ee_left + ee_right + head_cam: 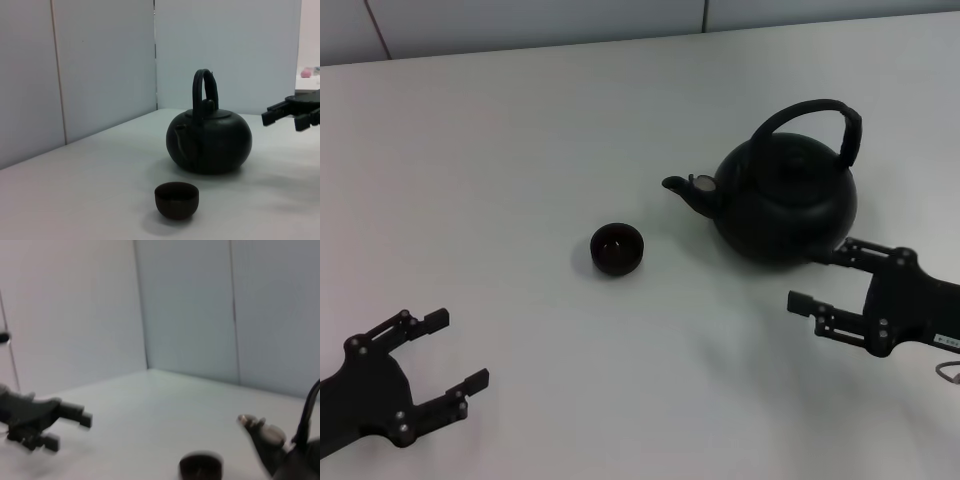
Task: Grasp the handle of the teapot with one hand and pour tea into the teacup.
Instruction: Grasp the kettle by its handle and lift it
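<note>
We record the right gripper (822, 272) with fingers spread and holding nothing, low over the white table (520, 150) near its right edge, one finger just beside the teapot's lower body, the other on the near side. We record the left gripper (448, 348) likewise spread and empty, parked toward the near left corner, well apart from everything. The teapot (790, 200) stands upright right of the table's middle, its arched handle (815, 112) raised and ungrasped, its spout (688, 190) pointing toward the table's left edge. The teacup (617, 248) sits upright near the middle, near the spout but not touching it.
</note>
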### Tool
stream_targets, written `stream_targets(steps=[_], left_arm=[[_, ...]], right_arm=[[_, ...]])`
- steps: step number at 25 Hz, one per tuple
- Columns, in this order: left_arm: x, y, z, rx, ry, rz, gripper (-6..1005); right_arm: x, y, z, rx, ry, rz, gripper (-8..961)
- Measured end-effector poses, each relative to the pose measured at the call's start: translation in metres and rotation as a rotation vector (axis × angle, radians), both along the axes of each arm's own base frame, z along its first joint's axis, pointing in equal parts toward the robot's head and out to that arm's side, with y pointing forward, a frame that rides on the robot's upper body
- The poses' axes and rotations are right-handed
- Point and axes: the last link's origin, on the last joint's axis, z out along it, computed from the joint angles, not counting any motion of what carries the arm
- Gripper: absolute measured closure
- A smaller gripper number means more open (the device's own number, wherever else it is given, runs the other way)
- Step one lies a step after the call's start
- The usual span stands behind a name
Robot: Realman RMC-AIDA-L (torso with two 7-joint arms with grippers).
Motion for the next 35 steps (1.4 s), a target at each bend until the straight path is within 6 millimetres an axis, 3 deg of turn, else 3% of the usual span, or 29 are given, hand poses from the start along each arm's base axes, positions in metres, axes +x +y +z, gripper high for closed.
stream_targets(steps=[6, 7, 12, 23, 35], left_arm=[[0.002, 0.002, 0.0, 0.003, -0.006, -0.002, 201], [0.002, 0.002, 0.0, 0.003, -0.007, -0.003, 201], [0.003, 0.003, -0.002, 0.0, -0.015, -0.003, 201], [0.004, 0.003, -0.002, 0.002, -0.023, -0.002, 201], [0.006, 0.003, -0.004, 0.01, -0.035, 0.001, 200]], right_arm=[[0.004, -0.02, -0.008, 0.299, 0.145, -0.082, 402], [0.006, -0.026, -0.015, 0.435, 0.173, -0.15, 403], [0.006, -0.03, -0.034, 0.694, 0.145, -0.345, 408], [0.004, -0.021, -0.039, 0.748, 0.102, -0.386, 419], [0.001, 0.019, -0.036, 0.712, 0.041, -0.334, 431]])
